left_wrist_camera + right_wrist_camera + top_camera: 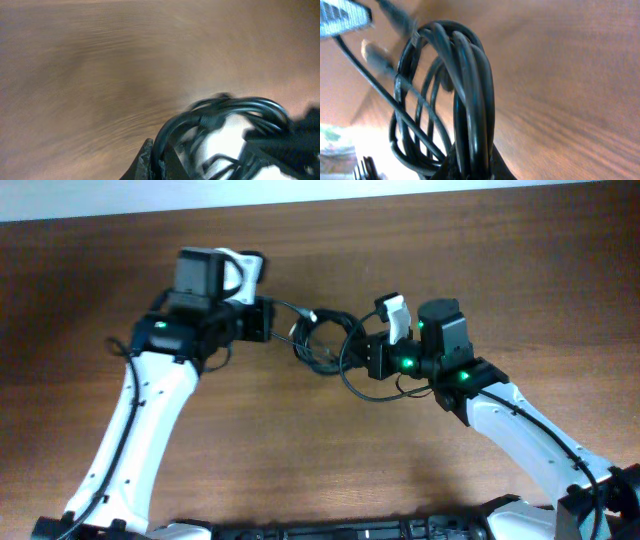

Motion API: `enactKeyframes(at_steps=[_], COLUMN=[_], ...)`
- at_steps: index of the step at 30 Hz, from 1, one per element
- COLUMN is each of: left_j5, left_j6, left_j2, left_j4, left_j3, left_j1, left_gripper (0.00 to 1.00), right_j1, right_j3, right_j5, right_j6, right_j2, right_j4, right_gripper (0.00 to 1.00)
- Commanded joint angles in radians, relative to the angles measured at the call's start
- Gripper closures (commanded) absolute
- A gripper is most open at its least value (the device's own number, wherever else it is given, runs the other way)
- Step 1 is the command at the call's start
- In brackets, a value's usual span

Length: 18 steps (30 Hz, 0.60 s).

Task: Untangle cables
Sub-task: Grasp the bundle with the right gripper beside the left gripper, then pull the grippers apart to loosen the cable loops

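Note:
The cables [322, 338] are a tangle of thin black loops held above the wooden table between my two grippers. My left gripper [270, 318] is shut on strands at the bundle's left side. In the blurred left wrist view the cables [227, 112] curve up from between the fingers [159, 164]. My right gripper [368, 356] is shut on the bundle's right side. In the right wrist view several strands of the cables [470, 85] run down between the fingers [472, 167]. One loop [352, 385] hangs below the right gripper. Plug ends [377, 57] show at the upper left.
The brown wooden table [300, 450] lies under both arms. A white wall edge [300, 195] runs along the back. The left arm [140, 430] and right arm [530, 430] reach in from the front corners.

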<state>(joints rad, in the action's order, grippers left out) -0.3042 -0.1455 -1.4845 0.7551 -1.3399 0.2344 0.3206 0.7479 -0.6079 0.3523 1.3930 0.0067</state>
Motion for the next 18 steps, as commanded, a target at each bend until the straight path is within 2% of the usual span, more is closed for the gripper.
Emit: enactKeyframes(at_steps=[1,4,5,6,7,8,10,11,12,14,16,18], left_j5=[0.188,0.176,0.118,-0.042,-0.110,-0.169,-0.205,-0.201,-0.179,-0.019,0.107,0.341], left_j6=[-0.240,-0.245,-0.252,-0.250,-0.223,-0.137,0.004,0.006,0.005,0.005,0.001,-0.105], left_j2=[0.061,0.060,0.060,0.060,0.060,0.060,0.063,0.066,0.066,0.063,0.055,0.031], left_j4=[-0.018,0.023,0.042,0.045,0.045,0.043,0.019,-0.038,-0.076,-0.125,-0.124,-0.077], left_j3=[-0.011,-0.010,-0.005,0.015,0.024,0.029,0.029,0.029,0.029,0.029,0.032,0.039], left_j1=[-0.082,-0.076,-0.074,-0.049,-0.030,-0.004,0.071,0.113,0.140,0.221,0.285,0.360], left_gripper=[1.00,1.00,1.00,1.00,1.00,1.00,1.00,1.00,1.00,1.00,1.00,1.00], right_j1=[-0.019,-0.020,-0.019,-0.019,-0.019,-0.019,-0.019,-0.019,-0.019,-0.019,-0.019,-0.021], right_j3=[-0.022,-0.022,-0.022,-0.022,-0.022,-0.022,-0.022,-0.022,-0.022,-0.022,-0.022,-0.022], right_j5=[0.108,0.108,0.108,0.108,0.108,0.109,0.124,0.122,0.119,0.082,0.038,0.032], right_j6=[0.008,0.039,0.082,0.111,0.119,0.135,0.193,0.212,0.231,0.308,0.319,0.318], right_j2=[0.001,0.001,0.001,0.001,0.001,0.001,0.001,0.001,0.001,0.001,0.001,0.001], right_j4=[-0.026,-0.016,0.014,0.065,0.091,0.111,0.102,0.096,0.095,0.097,0.098,0.098], right_gripper=[0.96,0.96,0.96,0.96,0.96,0.96,0.96,0.96,0.96,0.96,0.96,0.96])
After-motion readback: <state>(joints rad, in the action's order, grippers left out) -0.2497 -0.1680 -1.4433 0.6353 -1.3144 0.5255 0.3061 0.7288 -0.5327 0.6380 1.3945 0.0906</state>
